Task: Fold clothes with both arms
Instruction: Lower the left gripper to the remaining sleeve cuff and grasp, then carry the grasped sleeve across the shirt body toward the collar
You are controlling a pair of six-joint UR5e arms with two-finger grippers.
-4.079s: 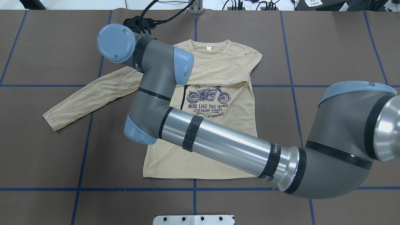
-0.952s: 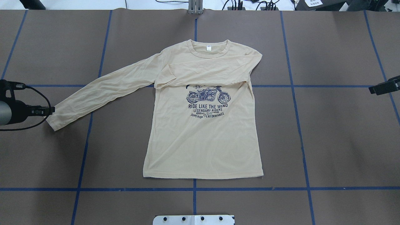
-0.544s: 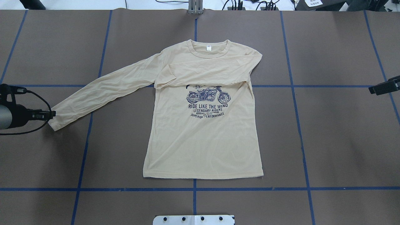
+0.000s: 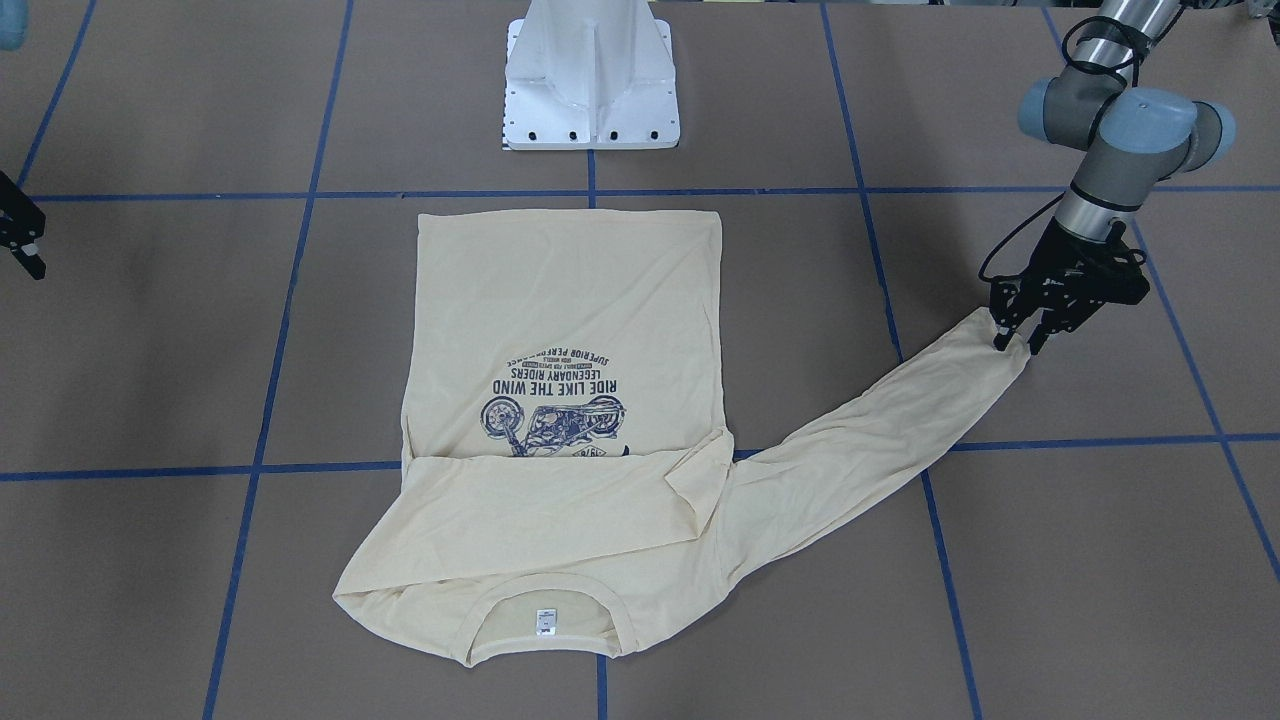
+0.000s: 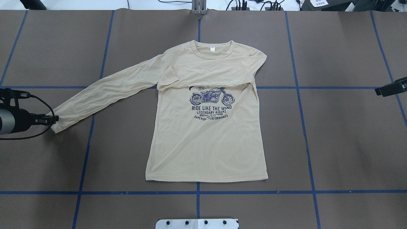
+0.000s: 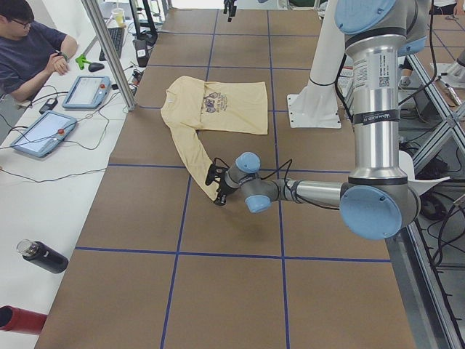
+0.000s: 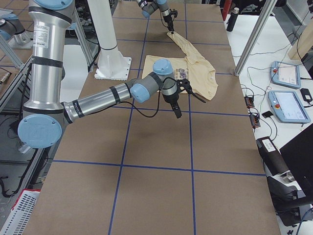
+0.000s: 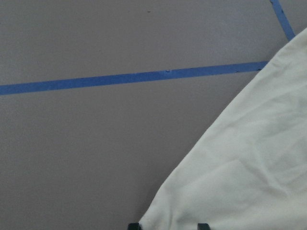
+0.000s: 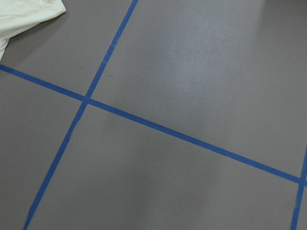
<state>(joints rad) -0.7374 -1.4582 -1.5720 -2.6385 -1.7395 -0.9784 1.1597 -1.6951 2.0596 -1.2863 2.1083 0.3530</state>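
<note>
The cream-yellow shirt lies flat, print up, collar at the far side. One sleeve is folded across the chest. The other sleeve stretches out toward my left arm. My left gripper is at that sleeve's cuff, open, with one finger on each side of the cuff edge. The left wrist view shows the cuff cloth between the two fingertips. My right gripper hovers off to the right, apart from the shirt. It is open.
The white pedestal base stands near the shirt's hem. Blue tape lines grid the brown table. An operator sits with tablets beyond the far edge. A black bottle lies there.
Four seconds ago my right arm reached across the shirt; it has since drawn back to the right. My left gripper has moved onto the outstretched sleeve's cuff.
</note>
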